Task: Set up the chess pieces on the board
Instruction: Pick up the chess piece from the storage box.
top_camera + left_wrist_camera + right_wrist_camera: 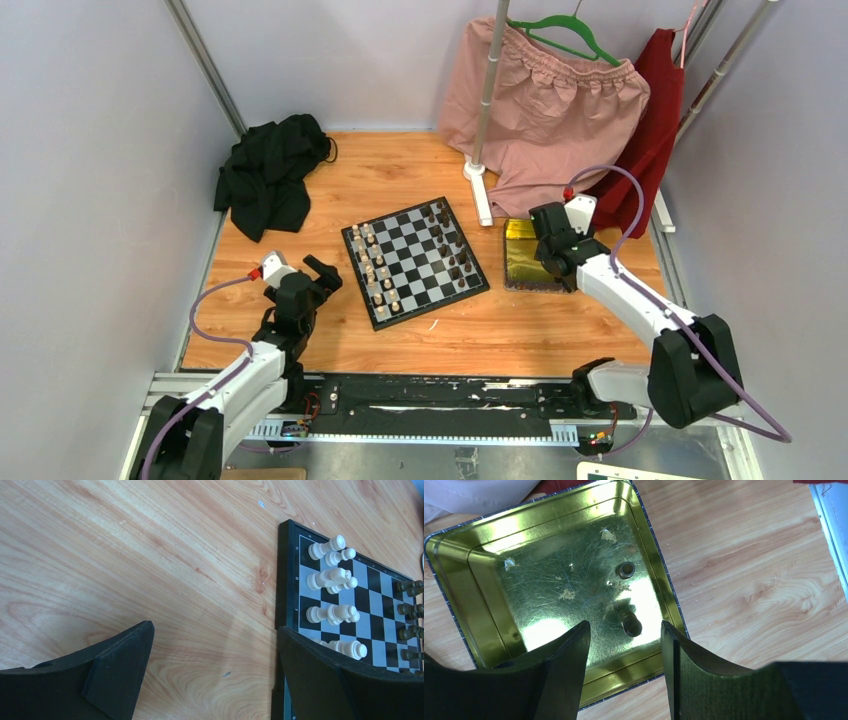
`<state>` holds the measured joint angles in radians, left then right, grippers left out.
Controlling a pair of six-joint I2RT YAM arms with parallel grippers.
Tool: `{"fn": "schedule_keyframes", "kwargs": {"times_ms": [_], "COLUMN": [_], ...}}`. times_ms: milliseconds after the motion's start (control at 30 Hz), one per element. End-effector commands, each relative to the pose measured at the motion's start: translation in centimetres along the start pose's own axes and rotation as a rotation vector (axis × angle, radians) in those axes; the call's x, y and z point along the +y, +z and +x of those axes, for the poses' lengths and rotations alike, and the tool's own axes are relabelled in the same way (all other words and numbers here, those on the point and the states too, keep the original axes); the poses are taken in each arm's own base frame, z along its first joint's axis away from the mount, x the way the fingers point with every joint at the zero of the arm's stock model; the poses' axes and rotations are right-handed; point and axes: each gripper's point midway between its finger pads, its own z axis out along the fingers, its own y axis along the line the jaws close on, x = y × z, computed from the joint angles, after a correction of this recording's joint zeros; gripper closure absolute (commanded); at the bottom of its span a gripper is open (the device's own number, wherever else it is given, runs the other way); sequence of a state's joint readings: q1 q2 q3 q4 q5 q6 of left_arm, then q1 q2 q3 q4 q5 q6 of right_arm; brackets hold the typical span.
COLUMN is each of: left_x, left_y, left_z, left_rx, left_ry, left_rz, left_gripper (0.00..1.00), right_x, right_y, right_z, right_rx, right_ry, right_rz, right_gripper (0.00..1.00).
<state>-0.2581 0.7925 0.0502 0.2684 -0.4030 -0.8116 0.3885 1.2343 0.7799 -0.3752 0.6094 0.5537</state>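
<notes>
The chequered board (pixel 415 262) lies mid-table, cream-white pieces (pixel 372 268) along its left side and dark brown pieces (pixel 450 245) along its right. In the left wrist view the board (pixel 285 580) and white pieces (pixel 332 580) show at right. My left gripper (pixel 322 273) is open and empty over bare wood left of the board (pixel 215 630). My right gripper (pixel 548 245) is open above the shiny yellow tin (pixel 484 595). Two dark brown pieces lie in the tin: one (pixel 631 624) just ahead of my fingertips (pixel 624 630), another (pixel 626 570) farther in.
A black cloth heap (pixel 270 175) lies at back left. A pink garment (pixel 550 110) and a red one (pixel 655 130) hang at back right on a rack whose white foot (pixel 480 195) stands near the board. The yellow tin (pixel 522 258) sits right of the board.
</notes>
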Motion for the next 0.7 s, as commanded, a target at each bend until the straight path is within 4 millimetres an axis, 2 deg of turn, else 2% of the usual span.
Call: {"fn": "schedule_keyframes", "kwargs": {"times_ms": [0,667], "left_x": [-0.8,-0.8], "left_y": [0.2,0.2], "left_z": [-0.8,-0.8], "left_rx": [-0.026,-0.023], "left_ry": [-0.017,-0.016], "left_rz": [0.021,0.020], "left_gripper": [0.00,0.00], "right_x": [-0.3,-0.6], "right_y": [0.9,3.2], "right_z": [0.7,3.5], "right_rx": [0.019,0.091], "right_ry": [0.044,0.048], "right_rz": [0.016,0.036], "right_gripper": [0.43,0.46]}}
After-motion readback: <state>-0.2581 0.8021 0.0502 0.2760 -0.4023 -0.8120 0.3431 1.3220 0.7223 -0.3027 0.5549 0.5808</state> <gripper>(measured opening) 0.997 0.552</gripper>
